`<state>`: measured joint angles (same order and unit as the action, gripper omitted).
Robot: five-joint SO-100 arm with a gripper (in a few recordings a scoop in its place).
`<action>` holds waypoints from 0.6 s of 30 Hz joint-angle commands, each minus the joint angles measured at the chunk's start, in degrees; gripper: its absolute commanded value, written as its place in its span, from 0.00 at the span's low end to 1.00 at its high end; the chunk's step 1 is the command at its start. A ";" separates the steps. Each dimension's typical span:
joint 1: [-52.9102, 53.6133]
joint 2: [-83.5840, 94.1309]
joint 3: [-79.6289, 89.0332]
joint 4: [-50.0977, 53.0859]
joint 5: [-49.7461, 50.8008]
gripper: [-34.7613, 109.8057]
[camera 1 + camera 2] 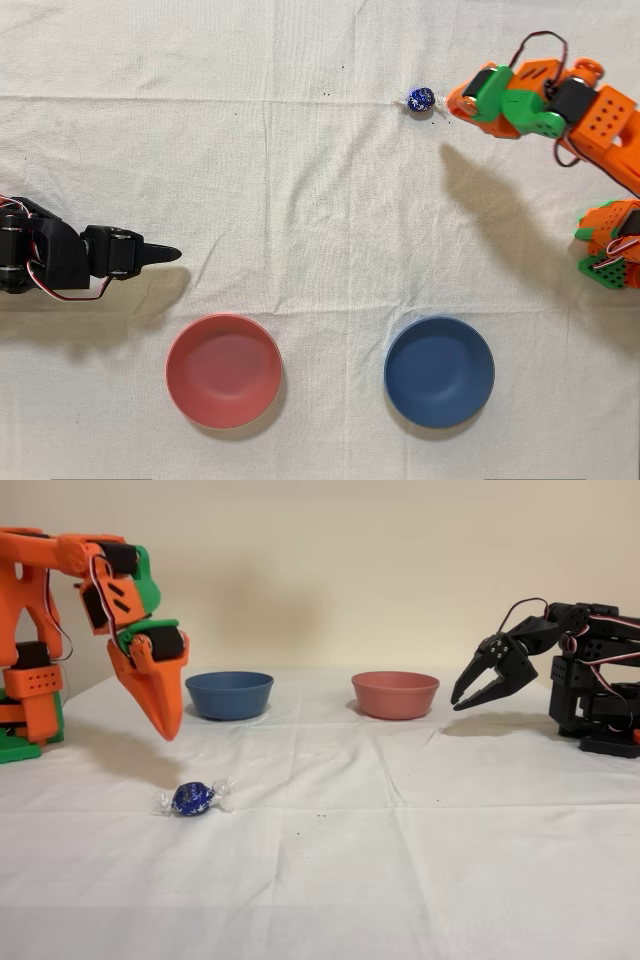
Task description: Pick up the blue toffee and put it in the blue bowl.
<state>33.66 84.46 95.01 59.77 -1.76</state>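
Orange arm (60,580) — green joints, black servos, red-black cables.

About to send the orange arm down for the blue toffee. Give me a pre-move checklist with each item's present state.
1. Blue toffee lies free on the cloth, nothing touching it: ok.
2. Gripper above the toffee, clear of it: ok.
3. Jaws open wide enough to straddle the toffee: not ok, they look closed.
4. Gripper centred over the toffee: cannot tell; the overhead view shows its tip just right of it.
5. Blue bowl empty and upright: ok.
6. Black arm idle, away from the path: ok.
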 commanded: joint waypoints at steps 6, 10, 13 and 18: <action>0.18 -3.34 -8.09 -0.62 -1.14 0.43; 0.44 -4.83 -9.40 0.62 -6.15 0.48; 0.97 -6.06 -10.72 1.41 -8.44 0.48; 2.72 -7.65 -11.78 1.85 -9.05 0.47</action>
<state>34.37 75.67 86.75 60.82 -9.58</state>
